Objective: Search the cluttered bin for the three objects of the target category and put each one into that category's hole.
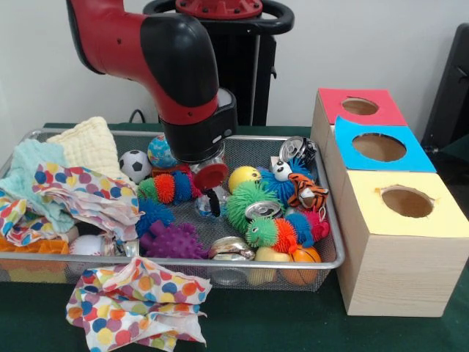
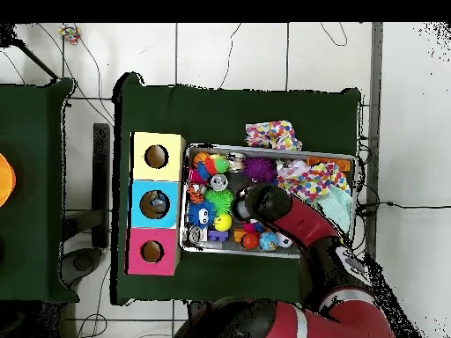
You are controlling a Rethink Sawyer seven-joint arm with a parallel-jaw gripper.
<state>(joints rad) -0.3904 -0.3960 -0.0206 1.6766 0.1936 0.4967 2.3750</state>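
Note:
The silver wire-mesh bin (image 1: 331, 242) holds balls, spiky rubber toys, crushed metal cans and cloths; it also shows in the overhead view (image 2: 351, 159). Cans lie at the middle (image 1: 262, 210), the back right (image 1: 293, 149) and the front (image 1: 231, 247). My gripper (image 1: 211, 199) is down inside the bin at its middle, among spiky toys; what it touches is hidden. In the overhead view the arm (image 2: 264, 204) covers it. The blue-topped box's round hole (image 1: 379, 147) is to the right of the bin, also seen from overhead (image 2: 156, 203).
A red-topped box (image 1: 359, 106) and a yellow-topped box (image 1: 407, 202) flank the blue one. Dotted cloths lie in the bin's left part (image 1: 80, 194) and on the green table in front of it (image 1: 135, 301). A yellow towel (image 1: 88, 147) sits at the back left.

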